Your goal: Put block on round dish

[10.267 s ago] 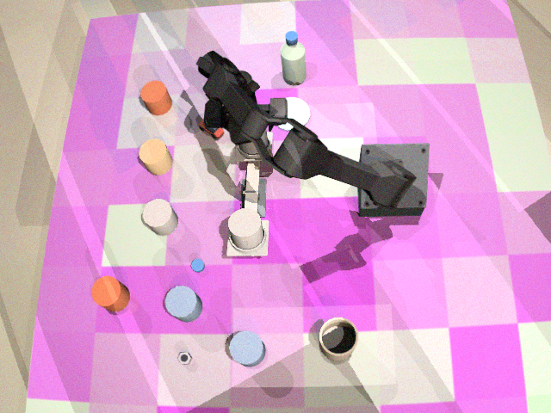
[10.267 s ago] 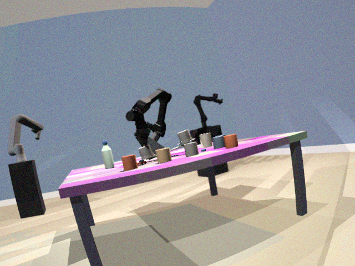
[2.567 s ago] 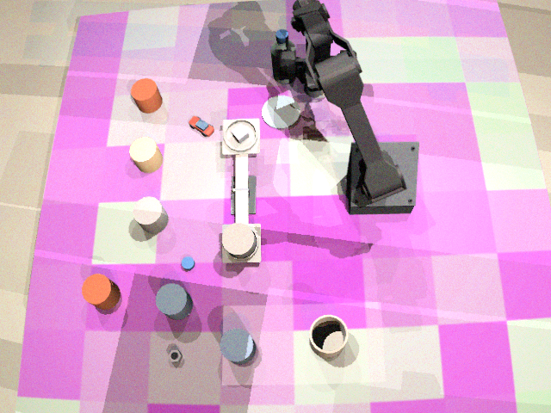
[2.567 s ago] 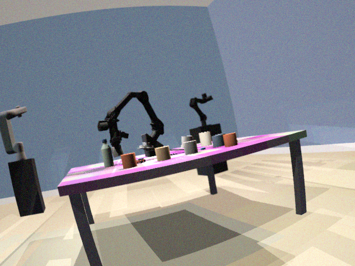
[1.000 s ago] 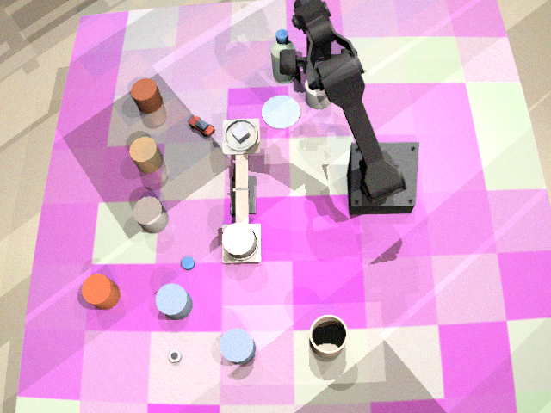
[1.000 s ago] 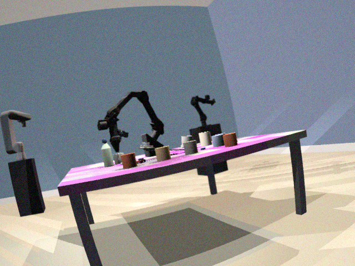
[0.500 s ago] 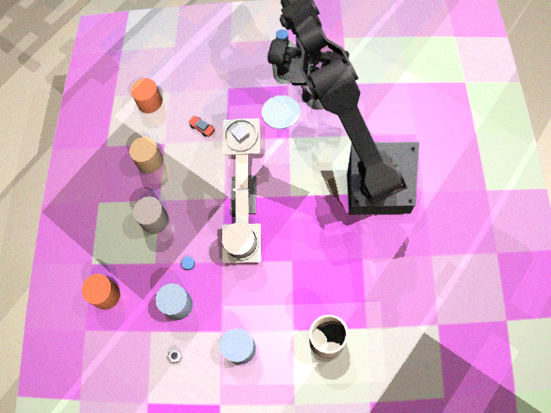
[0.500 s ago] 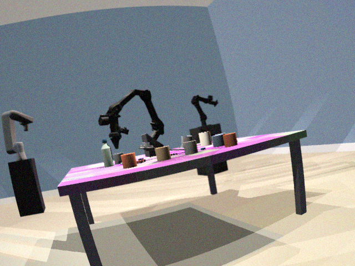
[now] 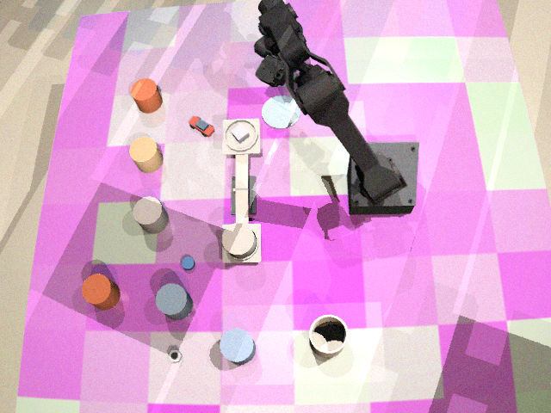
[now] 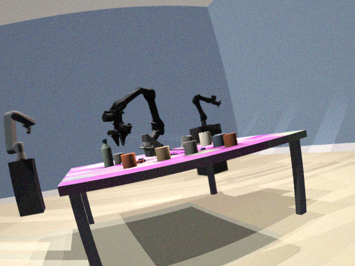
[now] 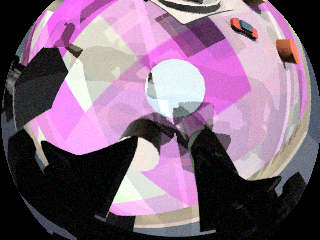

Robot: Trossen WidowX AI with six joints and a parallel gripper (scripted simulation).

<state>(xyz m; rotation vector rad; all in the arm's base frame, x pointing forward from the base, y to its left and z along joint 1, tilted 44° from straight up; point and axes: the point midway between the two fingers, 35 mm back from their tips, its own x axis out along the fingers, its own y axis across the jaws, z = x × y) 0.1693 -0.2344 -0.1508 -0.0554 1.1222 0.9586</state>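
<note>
The block (image 9: 240, 132), small and whitish, lies uncovered on one pan of the balance (image 9: 241, 170). A pale upside-down cup (image 9: 240, 241) stands on the other pan. The round pale-blue dish (image 9: 281, 112) (image 11: 175, 89) is bare, beside the block's end. The lifted cup (image 10: 117, 158) (image 11: 148, 155) stands on the table beyond the dish, partly behind a finger in the wrist view and hidden by the arm in the top view. My gripper (image 10: 120, 143) (image 11: 167, 146) is open and empty, raised above the table near that cup.
A green bottle (image 10: 107, 155) stands near the lifted cup. A red toy car (image 9: 201, 126) (image 11: 244, 28) lies beside the balance. Several cylinders, including an orange one (image 9: 146, 95) and a tan one (image 9: 145, 154), stand beyond it. An open-topped cup (image 9: 328, 335) and a nut (image 9: 175, 355) are farther off.
</note>
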